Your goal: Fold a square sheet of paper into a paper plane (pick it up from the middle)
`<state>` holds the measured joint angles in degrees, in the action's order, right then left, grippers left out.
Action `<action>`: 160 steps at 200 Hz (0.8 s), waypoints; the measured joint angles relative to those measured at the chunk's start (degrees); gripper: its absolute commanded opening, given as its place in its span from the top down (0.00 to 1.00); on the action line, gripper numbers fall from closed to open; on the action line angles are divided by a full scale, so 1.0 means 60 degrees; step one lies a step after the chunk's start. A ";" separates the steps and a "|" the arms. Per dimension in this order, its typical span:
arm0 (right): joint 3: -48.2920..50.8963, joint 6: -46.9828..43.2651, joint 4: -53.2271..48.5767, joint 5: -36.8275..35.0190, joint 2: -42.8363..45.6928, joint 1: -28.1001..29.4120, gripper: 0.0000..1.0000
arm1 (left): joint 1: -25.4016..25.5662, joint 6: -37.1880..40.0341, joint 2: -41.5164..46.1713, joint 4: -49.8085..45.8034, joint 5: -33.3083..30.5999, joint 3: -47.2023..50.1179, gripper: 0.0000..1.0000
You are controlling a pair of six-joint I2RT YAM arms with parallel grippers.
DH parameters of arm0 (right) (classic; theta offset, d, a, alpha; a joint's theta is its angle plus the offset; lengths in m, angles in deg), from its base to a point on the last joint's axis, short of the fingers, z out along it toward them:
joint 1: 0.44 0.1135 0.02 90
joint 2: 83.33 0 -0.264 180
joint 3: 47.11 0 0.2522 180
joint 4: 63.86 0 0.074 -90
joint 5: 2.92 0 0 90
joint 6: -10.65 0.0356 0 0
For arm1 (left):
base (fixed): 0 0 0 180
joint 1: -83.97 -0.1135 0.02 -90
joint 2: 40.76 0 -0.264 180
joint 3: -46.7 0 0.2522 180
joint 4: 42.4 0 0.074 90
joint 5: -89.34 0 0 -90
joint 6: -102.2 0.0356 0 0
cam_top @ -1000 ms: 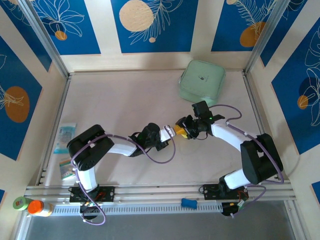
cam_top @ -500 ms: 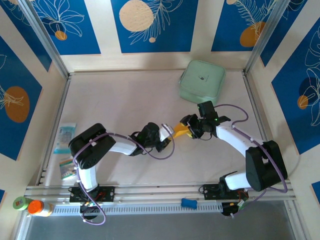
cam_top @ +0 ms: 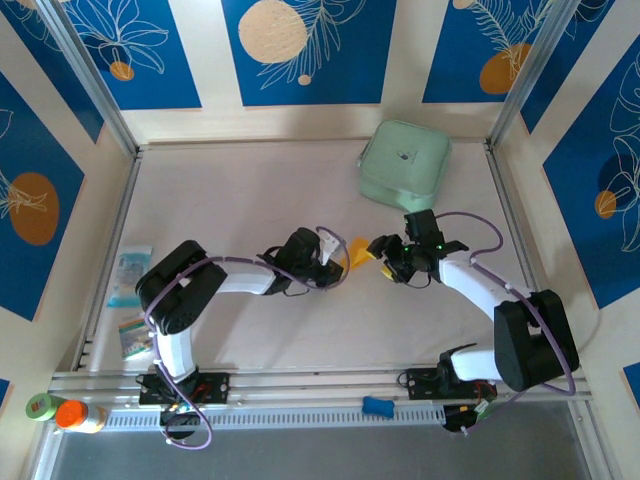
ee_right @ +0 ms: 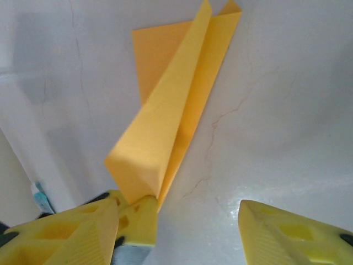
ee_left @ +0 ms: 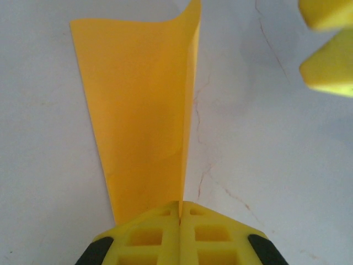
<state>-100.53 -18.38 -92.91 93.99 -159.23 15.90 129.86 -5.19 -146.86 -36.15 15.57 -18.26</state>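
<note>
The orange-yellow paper (cam_top: 358,249) is folded into a narrow, creased, pointed paper plane at the middle of the table. My left gripper (cam_top: 340,262) is shut on its near end. In the left wrist view the paper plane (ee_left: 138,110) fans away from the closed left gripper (ee_left: 180,212), one flap standing up. My right gripper (cam_top: 383,252) stands open just right of the paper, not touching it. In the right wrist view the paper plane (ee_right: 165,121) rises from the left gripper's fingers (ee_right: 138,221), and the right gripper (ee_right: 179,221) is spread wide around that spot.
A mint-green rounded-square case (cam_top: 404,162) sits at the back right. Small printed packets (cam_top: 130,275) lie along the left edge. An orange-capped bottle (cam_top: 78,415) and a small blue object (cam_top: 377,405) rest by the front rail. Walls enclose the table on three sides.
The right gripper has let go of the paper, opened wider and drawn back to the right. The left gripper, still shut on the paper, has turned almost in place.
</note>
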 measured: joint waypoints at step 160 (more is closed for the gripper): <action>-0.1035 -0.2605 0.0608 0.1209 -0.2390 0.0091 0.38 | -0.0692 -0.5384 -0.0670 0.0783 0.1727 -0.0175 1.00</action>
<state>-106.74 -34.01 -89.26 101.25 -173.57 16.45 125.71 -37.49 -150.88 -31.45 25.93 -19.31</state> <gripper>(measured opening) 0.622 0.054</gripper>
